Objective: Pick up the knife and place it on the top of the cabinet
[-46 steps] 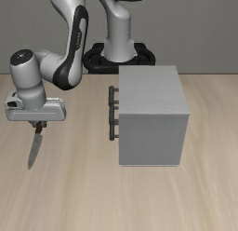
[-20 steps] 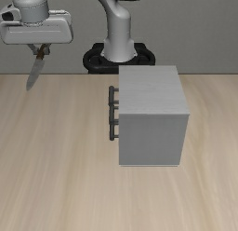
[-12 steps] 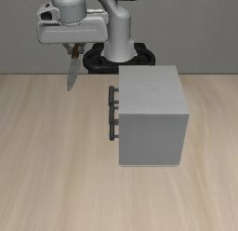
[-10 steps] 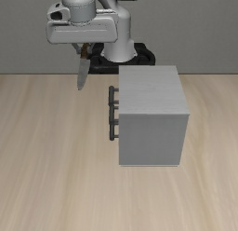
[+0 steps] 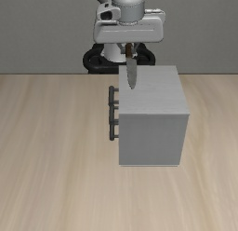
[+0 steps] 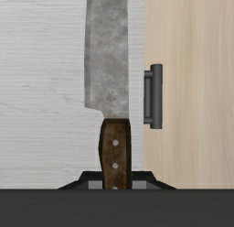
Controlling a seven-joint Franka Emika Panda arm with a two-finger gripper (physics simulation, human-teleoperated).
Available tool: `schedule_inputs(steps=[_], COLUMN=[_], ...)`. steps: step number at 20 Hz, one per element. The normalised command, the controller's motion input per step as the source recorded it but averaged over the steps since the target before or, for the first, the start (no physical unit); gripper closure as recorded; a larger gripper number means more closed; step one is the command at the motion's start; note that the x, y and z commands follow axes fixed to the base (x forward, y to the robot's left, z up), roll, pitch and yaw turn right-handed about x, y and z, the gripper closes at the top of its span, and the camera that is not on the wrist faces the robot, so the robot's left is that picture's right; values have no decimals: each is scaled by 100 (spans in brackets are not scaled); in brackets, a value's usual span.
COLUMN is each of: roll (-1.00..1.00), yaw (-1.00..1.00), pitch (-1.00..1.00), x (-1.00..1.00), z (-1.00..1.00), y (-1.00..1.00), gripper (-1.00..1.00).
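My gripper (image 5: 131, 48) hangs above the grey cabinet (image 5: 153, 114), near its back edge toward the exterior view's left, shut on the knife's brown handle (image 6: 115, 154). The knife (image 5: 133, 72) hangs blade-down, its grey blade (image 6: 108, 57) pointing at the cabinet's top just inside the handle-side edge. In the wrist view the blade runs away from my fingers over the pale cabinet top (image 6: 46, 84), with a dark drawer handle (image 6: 154, 95) just past the edge.
The cabinet's front, facing the exterior view's left, carries dark drawer handles (image 5: 114, 114). Wooden floor (image 5: 56, 151) spreads around the cabinet. The robot's black base (image 5: 107, 60) stands behind the cabinet.
My arm has lifted the knife off the floor area at the exterior view's left, then swung it to the right until it hangs over the cabinet's top.
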Motion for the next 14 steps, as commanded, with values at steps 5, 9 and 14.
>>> schedule_inputs(steps=[5, 9, 14], roll=[0, 0, 0], yaw=[0, 0, 0], pitch=[0, 0, 0], x=[0, 0, 0], z=[0, 0, 0], y=[100, 0, 0], gripper=[100, -100, -100])
